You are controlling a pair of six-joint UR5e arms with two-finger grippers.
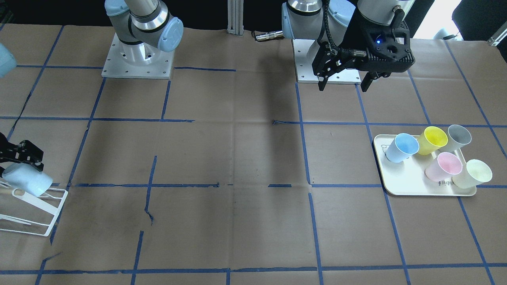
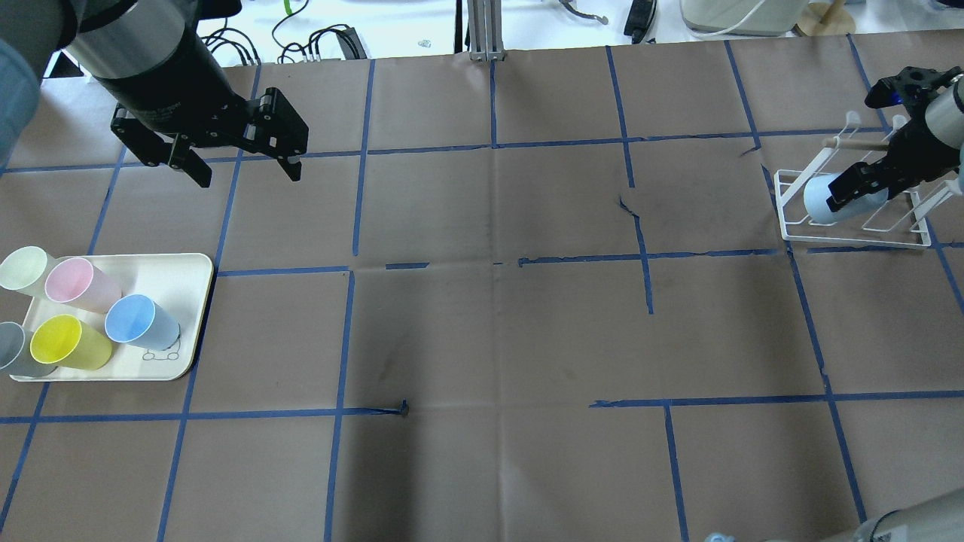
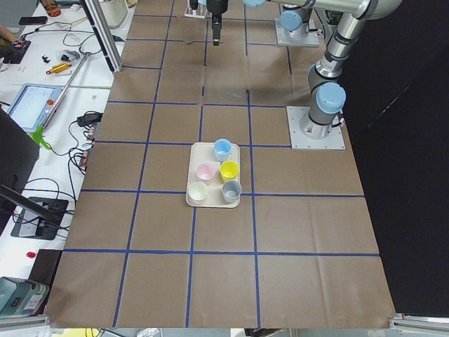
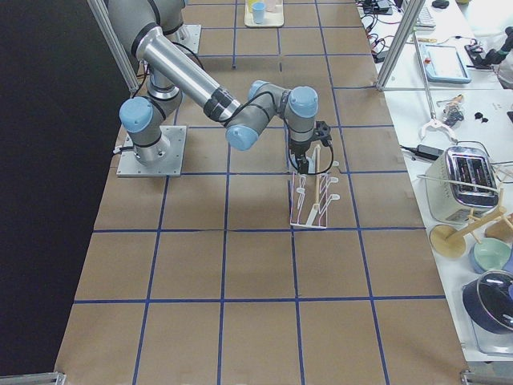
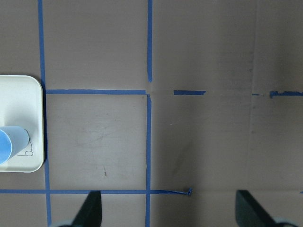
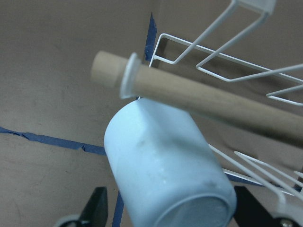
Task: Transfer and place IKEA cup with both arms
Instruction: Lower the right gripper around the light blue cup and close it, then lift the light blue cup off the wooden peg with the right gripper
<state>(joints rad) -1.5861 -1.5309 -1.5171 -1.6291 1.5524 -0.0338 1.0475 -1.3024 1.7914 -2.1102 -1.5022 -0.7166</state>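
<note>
A pale-blue IKEA cup (image 2: 817, 202) lies tilted on the white wire rack (image 2: 851, 239) at the table's right end, under a wooden dowel (image 6: 199, 94). It also shows in the front view (image 1: 25, 180) and fills the right wrist view (image 6: 165, 165). My right gripper (image 2: 858, 184) straddles the cup with its fingers spread wide beside it. My left gripper (image 2: 241, 162) is open and empty, hanging above the table beyond the tray. A second blue cup (image 2: 139, 322) stands on the cream tray (image 2: 181, 271).
The tray also holds a yellow cup (image 2: 68, 342), a pink cup (image 2: 79, 284), a pale-green cup (image 2: 22, 269) and a grey cup (image 2: 15, 350). Brown paper with a blue tape grid covers the table. The two arm bases (image 1: 136, 59) stand at the robot's edge.
</note>
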